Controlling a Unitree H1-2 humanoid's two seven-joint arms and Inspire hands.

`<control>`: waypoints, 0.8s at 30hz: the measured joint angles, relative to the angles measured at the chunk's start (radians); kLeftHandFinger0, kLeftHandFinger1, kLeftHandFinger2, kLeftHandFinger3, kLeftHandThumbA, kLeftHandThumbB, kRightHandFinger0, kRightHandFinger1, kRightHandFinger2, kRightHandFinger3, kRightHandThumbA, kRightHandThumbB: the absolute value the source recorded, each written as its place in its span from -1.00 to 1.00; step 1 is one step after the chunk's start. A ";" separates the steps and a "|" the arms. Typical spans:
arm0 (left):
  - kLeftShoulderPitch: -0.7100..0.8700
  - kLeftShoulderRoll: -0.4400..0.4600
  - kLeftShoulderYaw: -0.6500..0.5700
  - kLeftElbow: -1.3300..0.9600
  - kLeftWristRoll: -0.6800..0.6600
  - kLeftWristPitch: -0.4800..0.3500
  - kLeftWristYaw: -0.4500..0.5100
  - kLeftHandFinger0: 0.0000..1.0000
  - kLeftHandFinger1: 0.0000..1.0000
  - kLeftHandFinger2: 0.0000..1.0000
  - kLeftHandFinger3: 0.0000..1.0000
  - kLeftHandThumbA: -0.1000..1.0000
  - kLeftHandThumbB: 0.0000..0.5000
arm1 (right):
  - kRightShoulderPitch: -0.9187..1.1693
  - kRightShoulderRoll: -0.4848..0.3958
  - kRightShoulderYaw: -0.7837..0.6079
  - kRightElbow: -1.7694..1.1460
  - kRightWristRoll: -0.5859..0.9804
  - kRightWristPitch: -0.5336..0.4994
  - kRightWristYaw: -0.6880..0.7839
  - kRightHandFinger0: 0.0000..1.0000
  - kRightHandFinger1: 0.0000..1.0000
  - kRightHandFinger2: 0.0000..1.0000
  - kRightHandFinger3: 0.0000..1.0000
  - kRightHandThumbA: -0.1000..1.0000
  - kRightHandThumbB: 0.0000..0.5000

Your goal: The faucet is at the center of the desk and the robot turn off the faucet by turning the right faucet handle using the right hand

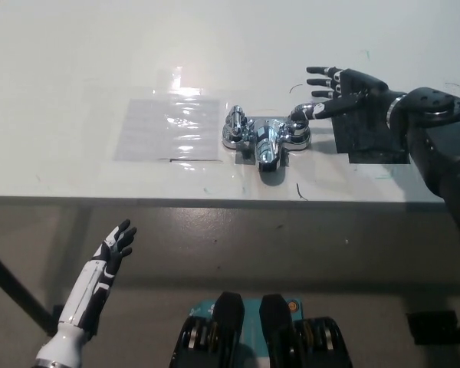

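The shiny silver faucet [265, 138] sat mid-bench [77, 61], the black right hand [345, 90] just beside its right handle [297, 123] with fingers spread wide, one tip hiding the lever's end, while the white left hand [115, 244] hung open below.

A clear plastic sheet [169, 129] lies flat on the white desk [77, 61], taped down left of centre and catching bright glare along its upper edge. Well to the right lies a dark rectangular patch [372, 142] (tape or film, too dim to tell which), also flat on the desk. A few small pen-like marks dot the surface near the front edge [301, 192].
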 measured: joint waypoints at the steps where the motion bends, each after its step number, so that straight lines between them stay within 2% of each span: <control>1: 0.000 0.000 0.000 0.000 0.000 0.000 0.000 1.00 1.00 1.00 1.00 1.00 0.75 | 0.001 0.000 -0.001 0.000 0.000 0.000 0.001 1.00 1.00 1.00 1.00 1.00 0.83; 6: -0.003 0.000 0.000 0.000 0.002 0.000 0.000 1.00 1.00 1.00 1.00 1.00 0.72 | 0.013 0.003 -0.006 -0.001 0.000 -0.003 0.012 1.00 1.00 1.00 1.00 1.00 0.83; 11: -0.004 0.000 0.000 0.000 0.002 0.000 -0.001 1.00 1.00 1.00 1.00 1.00 0.77 | 0.019 0.006 -0.015 -0.006 0.002 -0.012 0.029 1.00 1.00 1.00 1.00 1.00 0.76; 16: -0.006 0.000 0.000 0.000 0.004 0.000 -0.001 1.00 1.00 1.00 1.00 1.00 0.80 | 0.034 0.017 -0.053 -0.026 0.014 -0.023 0.060 1.00 1.00 1.00 1.00 1.00 1.00; 20: -0.009 0.000 0.000 0.000 0.006 0.000 -0.001 1.00 1.00 1.00 1.00 1.00 0.75 | 0.049 0.024 -0.073 -0.054 0.018 -0.023 0.081 1.00 1.00 1.00 1.00 1.00 0.85; 24: -0.009 0.000 0.000 0.000 0.009 0.000 -0.001 1.00 1.00 1.00 1.00 1.00 0.71 | 0.063 0.032 -0.098 -0.077 0.025 -0.022 0.096 1.00 1.00 1.00 1.00 1.00 0.89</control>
